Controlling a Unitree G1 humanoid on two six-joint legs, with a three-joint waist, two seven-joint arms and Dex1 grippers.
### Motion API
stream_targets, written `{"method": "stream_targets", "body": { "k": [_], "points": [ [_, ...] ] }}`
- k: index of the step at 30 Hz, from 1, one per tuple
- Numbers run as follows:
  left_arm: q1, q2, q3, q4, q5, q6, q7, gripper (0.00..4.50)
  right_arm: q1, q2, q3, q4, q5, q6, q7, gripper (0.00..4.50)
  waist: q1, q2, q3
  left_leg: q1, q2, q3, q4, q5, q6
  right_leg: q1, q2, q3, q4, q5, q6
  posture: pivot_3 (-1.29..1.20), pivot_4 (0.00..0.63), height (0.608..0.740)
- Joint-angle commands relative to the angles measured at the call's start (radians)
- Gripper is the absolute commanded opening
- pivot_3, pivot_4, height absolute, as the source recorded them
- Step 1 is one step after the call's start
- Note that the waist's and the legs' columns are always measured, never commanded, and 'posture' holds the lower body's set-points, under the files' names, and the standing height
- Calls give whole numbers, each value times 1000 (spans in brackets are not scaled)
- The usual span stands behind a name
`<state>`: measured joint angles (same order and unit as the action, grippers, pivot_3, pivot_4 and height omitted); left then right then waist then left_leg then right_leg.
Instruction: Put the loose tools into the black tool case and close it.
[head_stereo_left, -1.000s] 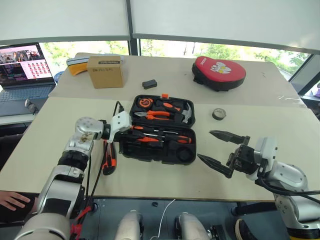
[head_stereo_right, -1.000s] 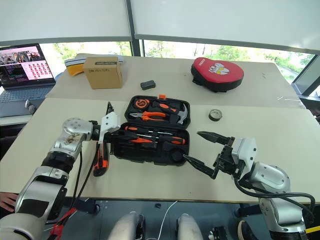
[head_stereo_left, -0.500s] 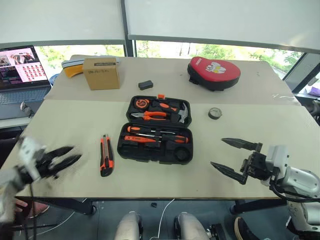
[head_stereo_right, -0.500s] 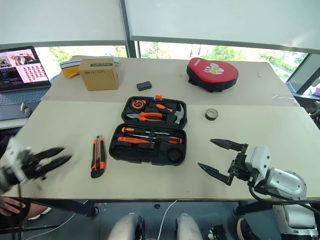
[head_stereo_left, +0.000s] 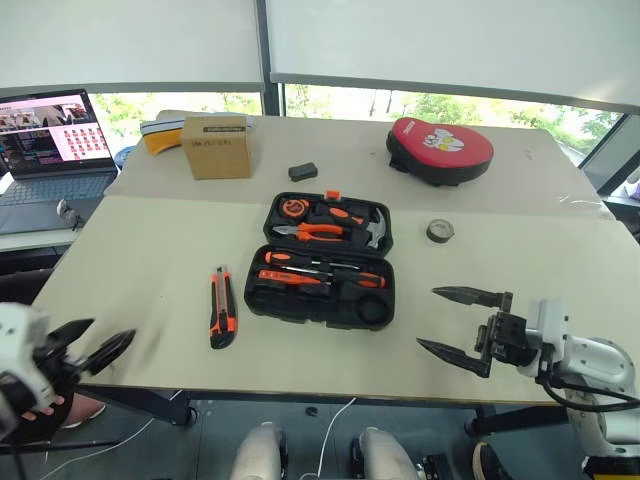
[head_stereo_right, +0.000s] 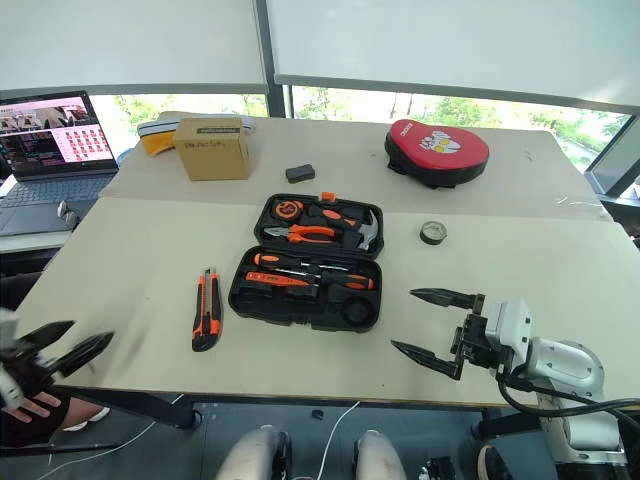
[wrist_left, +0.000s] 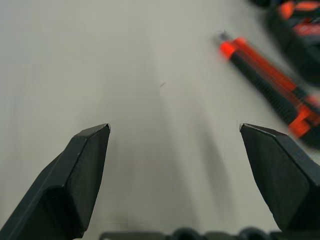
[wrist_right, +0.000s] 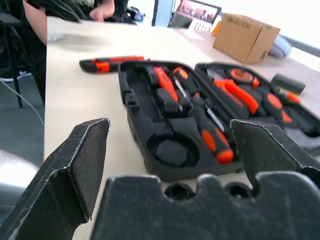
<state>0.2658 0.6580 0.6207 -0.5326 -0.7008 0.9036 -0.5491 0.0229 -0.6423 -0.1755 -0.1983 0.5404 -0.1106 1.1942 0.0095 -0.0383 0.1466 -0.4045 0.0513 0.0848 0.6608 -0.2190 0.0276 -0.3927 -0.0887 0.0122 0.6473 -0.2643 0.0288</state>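
— How much room have I got?

— My left gripper (head_stereo_left: 88, 345) hangs off the table's (head_stereo_left: 150, 260) near-left corner, jaws wide, empty. Right gripper (head_stereo_left: 462, 325) likewise wide by the front edge.

— Obstacles?

— Utility knife (head_stereo_left: 221, 306) lies just left of the open tool case (head_stereo_left: 320, 262); tape roll (head_stereo_left: 440, 231) sits to its right. Slot contents are hard to separate.

Head stereo pair: high, looking forward and down over the whole table (head_stereo_left: 150, 250), near edge at bottom, far edge by the windows. Both eyes share the open tool case (head_stereo_left: 322, 262) mid-table, slightly offset. Left wrist cam: close above the near-left table surface, looking past its fingers toward the utility knife (wrist_left: 270, 85). Right wrist cam: low, near table level, facing the tool case from the near-right; knife beyond it.
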Motion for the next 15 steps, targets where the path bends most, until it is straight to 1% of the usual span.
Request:
{"method": "stream_targets", "body": {
  "k": [1, 2, 4, 7, 11, 13, 15],
  "points": [
    [-115, -101, -123, -152, -36, 122, 226, 4449, -16, 25, 37, -56, 26, -26, 27, 4500, 0, 0, 0, 0, 0, 0, 0, 0, 0, 0, 0, 0, 0, 0, 0, 0, 150, 740],
    [-139, -144, -172, -176, -14, 148, 290, 4449, -17, 30, 49, -60, 26, -25, 33, 4500, 0, 0, 0, 0, 0, -1, 0, 0, 0, 1, 1, 0, 0, 0, 0, 0, 150, 740],
    [-164, -199, -230, -204, 22, 203, 391, 4449, -21, 36, 59, -64, 22, -19, 32, 4500, -3, 0, 0, 1, 0, -1, 0, 0, 0, 1, 3, 1, 0, 0, 0, 0, 150, 740],
    [-172, -245, -286, -212, 96, 226, 498, 4449, -32, 39, 62, -70, 22, -2, 10, 4500, -9, 0, 0, 1, -1, -1, 0, 0, 0, 2, 3, 2, 0, 0, 0, 0, 150, 740],
    [-206, -290, -352, -181, 130, 241, 539, 4449, -34, 41, 64, -86, 30, 18, -15, 4500, -6, 0, 0, 1, -1, -1, 0, 0, 0, 2, 4, 2, 0, 0, 0, 0, 150, 740],
    [-227, -291, -396, -148, 157, 226, 537, 4449, -33, 43, 64, -91, 31, 23, -28, 4500, 1, 0, 0, 1, -1, -1, 0, 0, 0, 2, 4, 2, -1, 0, 0, 0, 150, 740],
    [-252, -310, -412, -113, 168, 218, 537, 4449, -31, 43, 65, -97, 32, 30, -37, 4500, 4, 0, 0, 1, -2, -1, 0, 0, 0, 3, 3, 2, -1, 0, 0, 0, 150, 740]
  ]
}}
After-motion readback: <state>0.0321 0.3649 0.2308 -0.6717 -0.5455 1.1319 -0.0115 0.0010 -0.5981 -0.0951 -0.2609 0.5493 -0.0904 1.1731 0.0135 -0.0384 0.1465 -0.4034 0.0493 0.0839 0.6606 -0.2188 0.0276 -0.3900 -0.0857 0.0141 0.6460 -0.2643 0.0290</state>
